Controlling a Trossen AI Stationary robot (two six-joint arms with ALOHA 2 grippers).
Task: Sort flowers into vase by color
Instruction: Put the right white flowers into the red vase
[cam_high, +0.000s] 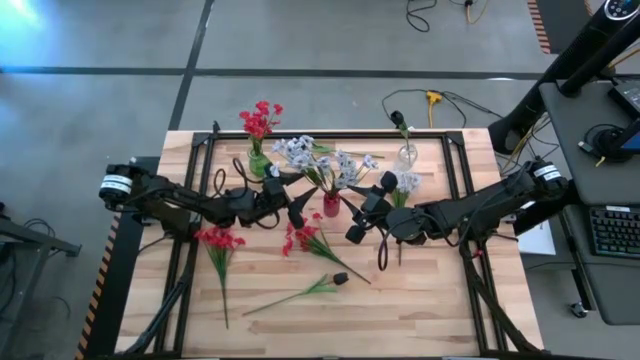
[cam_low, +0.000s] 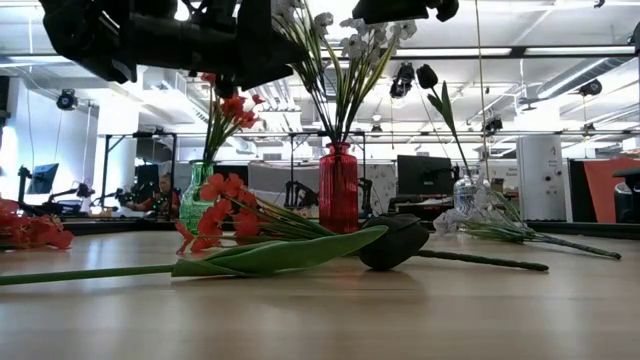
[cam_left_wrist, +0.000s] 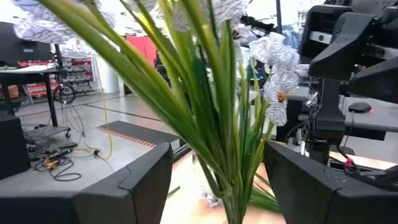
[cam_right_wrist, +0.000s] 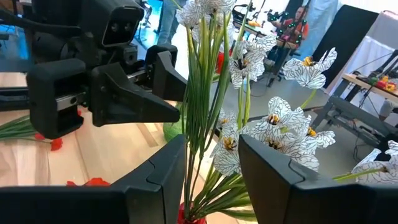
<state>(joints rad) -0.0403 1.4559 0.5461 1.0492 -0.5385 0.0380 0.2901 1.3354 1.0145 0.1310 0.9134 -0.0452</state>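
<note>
White blooms (cam_high: 330, 165) on thin green stalks stood in a red vase (cam_high: 331, 205) at mid-table, between the two grippers. The left gripper (cam_high: 296, 205) held its dark, blocky fingers apart either side of the stalks. The right gripper (cam_high: 362, 212) also bracketed them with fingers apart, contact unclear. Both arms reached in low from the table's sides. Red flowers (cam_high: 305, 237) and a dark bud (cam_high: 340, 278) lay on the wood table (cam_high: 430, 300); others filled a green vase (cam_high: 258, 162).
</note>
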